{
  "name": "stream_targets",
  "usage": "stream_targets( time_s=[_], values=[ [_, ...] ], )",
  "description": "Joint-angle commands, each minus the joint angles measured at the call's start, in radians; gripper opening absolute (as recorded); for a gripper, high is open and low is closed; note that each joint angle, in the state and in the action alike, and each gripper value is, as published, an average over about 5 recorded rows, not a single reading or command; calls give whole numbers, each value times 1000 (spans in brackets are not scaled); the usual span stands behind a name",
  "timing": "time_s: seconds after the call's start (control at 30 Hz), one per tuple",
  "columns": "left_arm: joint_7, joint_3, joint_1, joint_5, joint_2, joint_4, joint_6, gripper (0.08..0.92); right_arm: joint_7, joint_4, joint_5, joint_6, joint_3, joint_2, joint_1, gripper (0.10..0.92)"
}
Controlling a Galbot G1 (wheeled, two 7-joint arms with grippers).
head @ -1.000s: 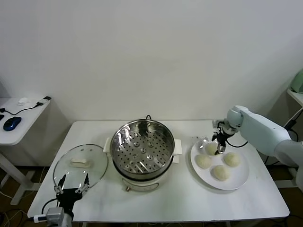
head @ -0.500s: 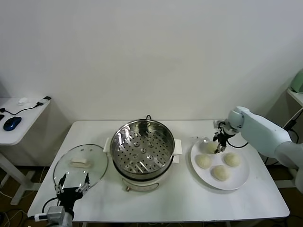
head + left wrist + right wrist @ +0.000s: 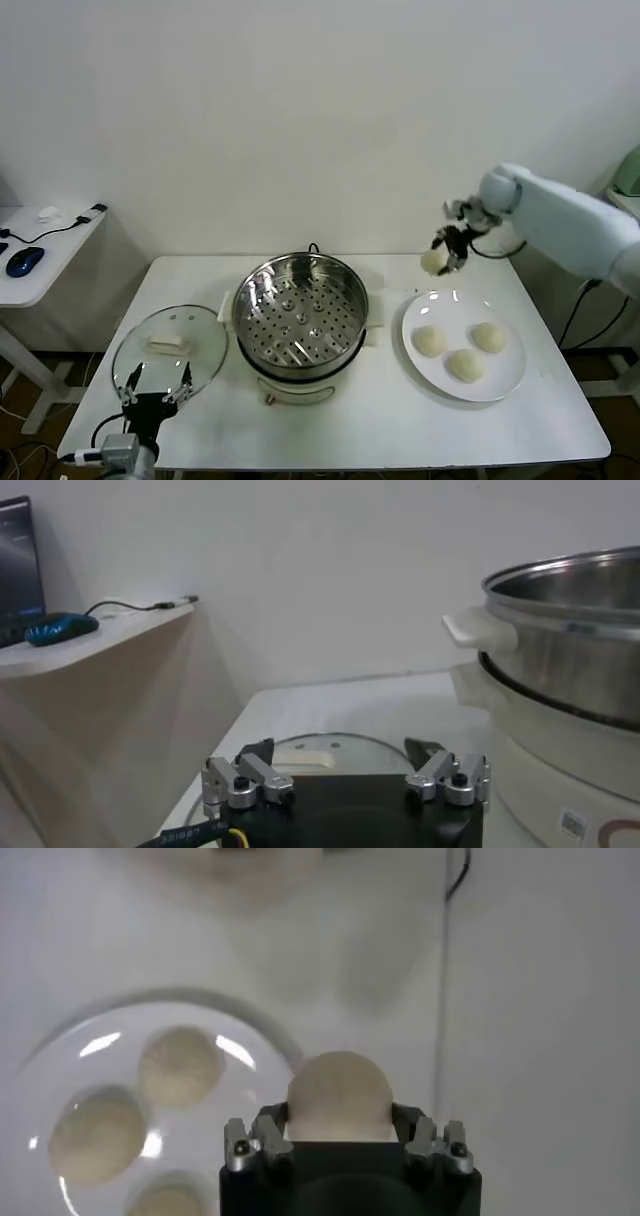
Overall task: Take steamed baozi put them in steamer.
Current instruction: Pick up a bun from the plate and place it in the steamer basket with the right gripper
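Note:
My right gripper (image 3: 441,256) is shut on one cream-white baozi (image 3: 433,262), held in the air above the far left edge of the white plate (image 3: 507,376). In the right wrist view that baozi (image 3: 339,1096) sits squeezed between the fingers. Three more baozi (image 3: 429,341) (image 3: 488,337) (image 3: 464,364) lie on the plate. The shiny steamer (image 3: 298,316) stands at the table's middle with its perforated tray bare. My left gripper (image 3: 153,397) waits open at the front left, over the near rim of the glass lid (image 3: 170,347).
The glass lid with a white handle (image 3: 305,757) lies flat left of the steamer (image 3: 570,650). A side table (image 3: 40,255) with a blue mouse (image 3: 24,261) and a cable stands further left. A black cord runs behind the steamer.
My right gripper closed on the far-left baozi of the plate and lifted it up and slightly back. Three baozi stay on the plate. The left arm has not moved.

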Motion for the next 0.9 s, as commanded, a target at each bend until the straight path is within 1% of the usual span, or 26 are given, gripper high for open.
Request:
stream_targets(
  time_s=[0.03,0.1,0.17,0.27,0.4,0.57,0.8,0.9],
  values=[
    [0,1,0,1,2,-3,0,823,-8,347,175,159,-198,125,329,687],
    [-1,2,1,2,2,-5,0,823,9,398,143,203,-207,164,311,687],
    [-2,2,2,3,3,-7,-1,823,23,416,76,266,-202,204,277,687],
    [-4,0,7,6,4,-12,-2,823,36,377,-73,388,-174,260,212,687],
    [-7,-5,13,6,9,-18,-4,823,58,272,-237,522,-120,331,108,687],
    [-12,-5,17,9,9,-23,-6,823,64,109,-392,624,-52,417,-25,687],
    [-18,-5,24,10,12,-25,-12,823,64,-65,-518,694,0,490,-133,687],
    [-20,-6,23,10,10,-26,-13,823,65,-126,-545,714,20,513,-161,687]
  ],
)
